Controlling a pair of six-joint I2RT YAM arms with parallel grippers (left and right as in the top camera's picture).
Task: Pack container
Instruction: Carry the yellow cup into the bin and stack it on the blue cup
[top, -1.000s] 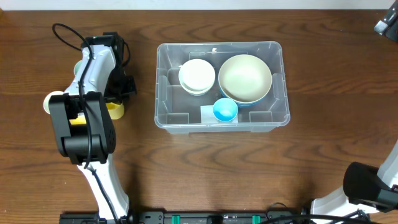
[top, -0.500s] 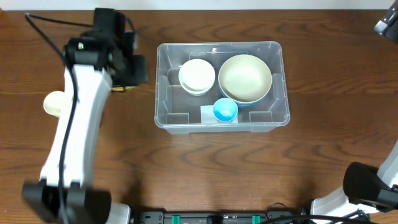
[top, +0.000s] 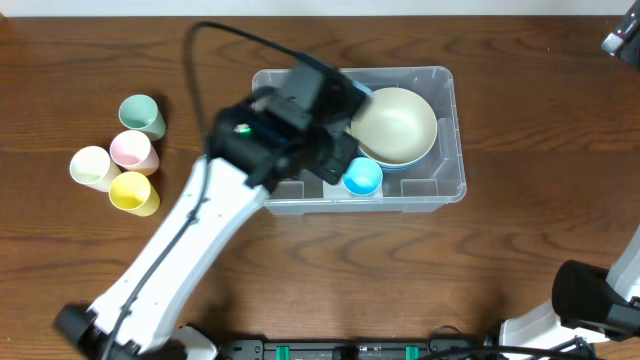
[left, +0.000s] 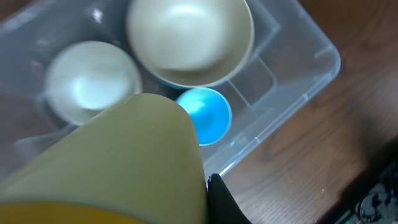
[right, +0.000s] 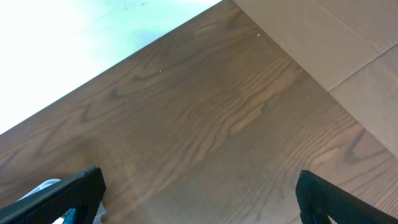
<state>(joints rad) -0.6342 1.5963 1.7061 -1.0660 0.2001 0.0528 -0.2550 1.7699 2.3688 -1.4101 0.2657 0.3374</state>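
Your left hand (left: 124, 205) grips a yellowish cup (left: 130, 155) over the container (top: 452, 150), in the middle of the counter (top: 520, 250). Lower it upright beside the small blue cup (left: 204, 115), clear of the cream bowls (top: 395, 125), before you let go.

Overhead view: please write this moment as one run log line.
left gripper: shut on yellowish cup, above container | right gripper: open, empty, over table | container holds: cream bowl, white bowl, small blue bowl
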